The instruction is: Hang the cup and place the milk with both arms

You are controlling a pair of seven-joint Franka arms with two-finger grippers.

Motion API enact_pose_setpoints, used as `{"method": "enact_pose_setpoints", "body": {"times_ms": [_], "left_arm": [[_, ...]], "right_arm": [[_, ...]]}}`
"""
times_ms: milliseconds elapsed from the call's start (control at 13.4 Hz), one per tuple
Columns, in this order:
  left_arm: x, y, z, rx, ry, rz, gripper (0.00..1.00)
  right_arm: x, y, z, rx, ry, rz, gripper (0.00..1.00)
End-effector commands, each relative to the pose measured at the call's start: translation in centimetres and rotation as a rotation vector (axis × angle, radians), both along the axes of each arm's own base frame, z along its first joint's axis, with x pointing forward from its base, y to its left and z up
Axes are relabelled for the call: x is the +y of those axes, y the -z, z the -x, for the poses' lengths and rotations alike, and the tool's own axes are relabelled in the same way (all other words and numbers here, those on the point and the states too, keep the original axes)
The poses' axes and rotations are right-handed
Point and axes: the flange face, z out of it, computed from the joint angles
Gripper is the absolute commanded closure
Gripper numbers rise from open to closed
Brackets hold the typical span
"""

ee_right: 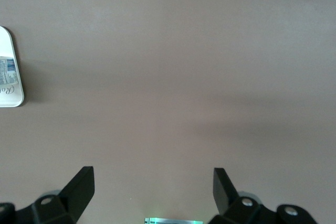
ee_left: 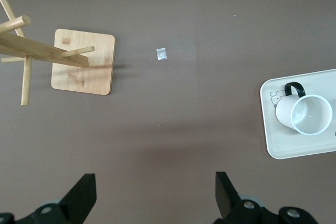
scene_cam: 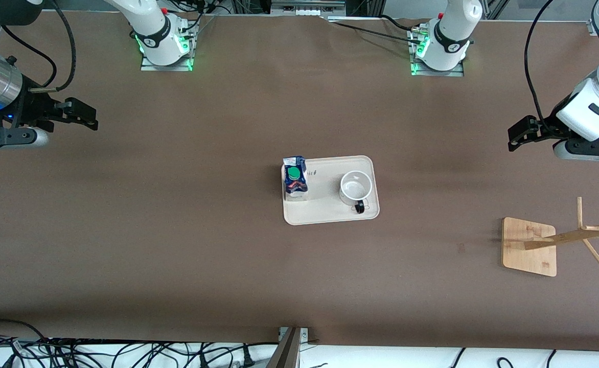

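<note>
- Front view: a cream rounded-rectangle tray (scene_cam: 330,217) lies mid-table on the brown cloth. On it stand the small dark-blue and white gable-top milk carton with a green cap (scene_cam: 295,176), at the edge toward the right arm's end, and the small white cup with a thin black loop handle (scene_cam: 355,187), toward the left arm's end, handle turned to the camera. The two stand apart.
- A bamboo cup rack with a square base and pegged post (scene_cam: 529,246) stands at the left arm's end, nearer the camera than the tray.
- The left gripper (scene_cam: 515,137) and right gripper (scene_cam: 89,118) hang over bare cloth at their own ends.
- Left wrist view: black fingers (ee_left: 83,195) spread wide, holding nothing; rack (ee_left: 84,61), cup (ee_left: 306,115) and tray (ee_left: 273,140) show.
- Right wrist view: fingers (ee_right: 80,187) spread wide, nothing between them; a tray corner (ee_right: 16,95) shows at the frame's edge.
</note>
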Motion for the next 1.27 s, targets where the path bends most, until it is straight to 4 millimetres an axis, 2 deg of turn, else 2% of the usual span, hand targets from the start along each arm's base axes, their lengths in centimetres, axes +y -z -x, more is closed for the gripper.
{"method": "enact_pose_setpoints", "body": {"times_ms": [0,1046,1195], "left_arm": [[0.1,-0.5,-0.4,0.007,0.009,0.006,0.0],[-0.5,-0.5,-0.2,0.017,0.015,0.005,0.0],[-0.4,-0.7,-0.3,0.013,0.012,0.006,0.0]], "right_arm": [[0.2,-0.6,0.1,-0.007,0.0,0.014,0.0],[-0.2,-0.6,-0.7,-0.025,-0.016,0.024,0.0],[0.6,-2.2,-0.9,-0.056,-0.029,0.016,0.0]]}}
